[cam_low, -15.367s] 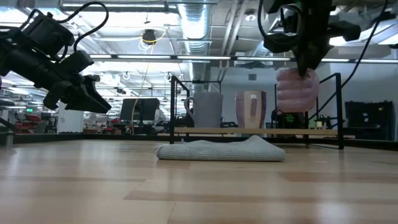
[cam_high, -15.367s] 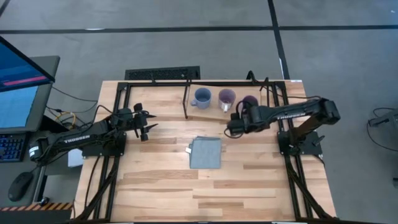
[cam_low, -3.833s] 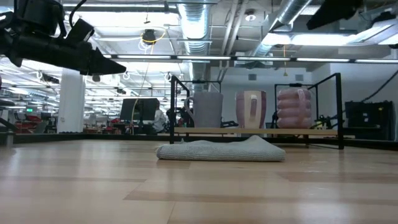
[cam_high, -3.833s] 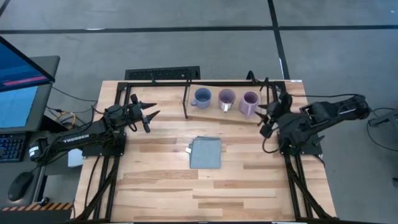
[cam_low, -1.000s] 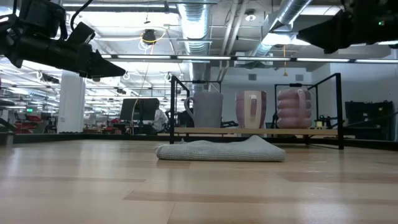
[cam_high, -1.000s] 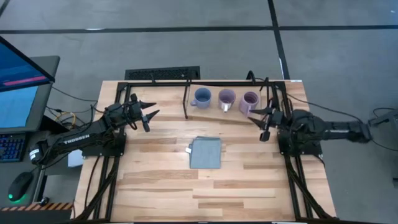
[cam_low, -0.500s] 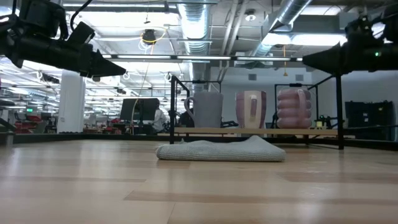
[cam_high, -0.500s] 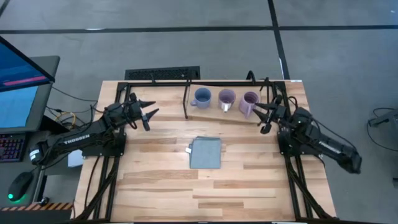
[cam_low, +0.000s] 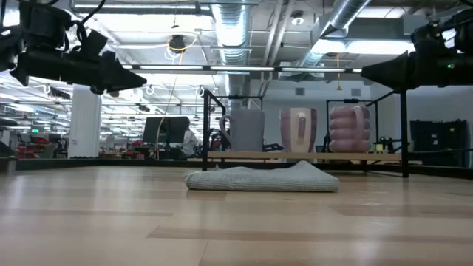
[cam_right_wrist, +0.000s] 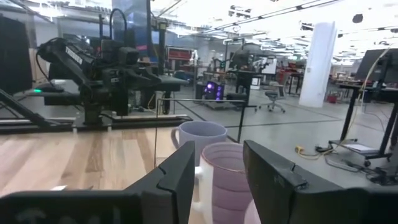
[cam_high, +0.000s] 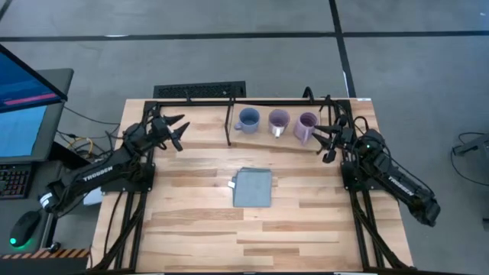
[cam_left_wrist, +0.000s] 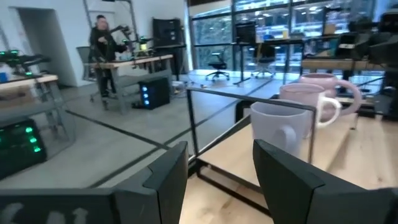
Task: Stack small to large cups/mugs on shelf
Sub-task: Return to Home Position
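Three mugs up on the shelf [cam_high: 289,142], side by side: blue mug [cam_high: 247,119] at one end, middle purple mug [cam_high: 278,119] next to it, end purple mug [cam_high: 306,123] closing the row. By my read that is small to large, so what is left is getting the arms clear.

And here is the danger spot. The right gripper [cam_high: 321,145] hangs just beside the shelf's purple end, fingers partly open and holding nothing, with the end purple mug close ahead of them in the right wrist view. Any sideways swing on the way out and a fingertip could catch that mug's wall or its handle (I can't tell which way the handle points) and shove it along the board, into its neighbour or off the end. The rod frame [cam_low: 403,140] is also close by; clip that and the whole shelf could shift, rocking all three mugs.

The left gripper [cam_high: 180,133] sits well apart from the shelf's blue end, jaws open too and empty, so it carries little risk. The grey cloth [cam_high: 253,187] lies on the table in front of the shelf, out of both paths.
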Motion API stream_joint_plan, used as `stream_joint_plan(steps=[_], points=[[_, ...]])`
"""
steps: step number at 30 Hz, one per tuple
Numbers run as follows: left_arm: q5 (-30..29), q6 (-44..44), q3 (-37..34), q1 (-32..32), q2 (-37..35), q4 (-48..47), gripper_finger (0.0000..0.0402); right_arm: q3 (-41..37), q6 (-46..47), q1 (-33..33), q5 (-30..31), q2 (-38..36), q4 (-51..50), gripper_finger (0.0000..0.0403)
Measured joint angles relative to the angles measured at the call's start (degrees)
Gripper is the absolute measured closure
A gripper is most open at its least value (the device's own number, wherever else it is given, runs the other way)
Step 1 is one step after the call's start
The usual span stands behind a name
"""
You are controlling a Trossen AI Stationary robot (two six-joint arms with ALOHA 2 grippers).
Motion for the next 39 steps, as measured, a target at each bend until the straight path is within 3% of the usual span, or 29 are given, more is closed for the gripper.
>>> stream_joint_plan(steps=[11,39], points=[[2.34,-2.39,0.00,4.62,-4.91,0.03,0.0228,0.02,-0.91,-0.02,0.20,0.00,-0.62,0.0243],[2.45,-10.25,0.00,4.78,-24.12,-7.23,0.0228,-0.04,-0.89,-0.02,0.44,0.00,-0.72,0.0247]])
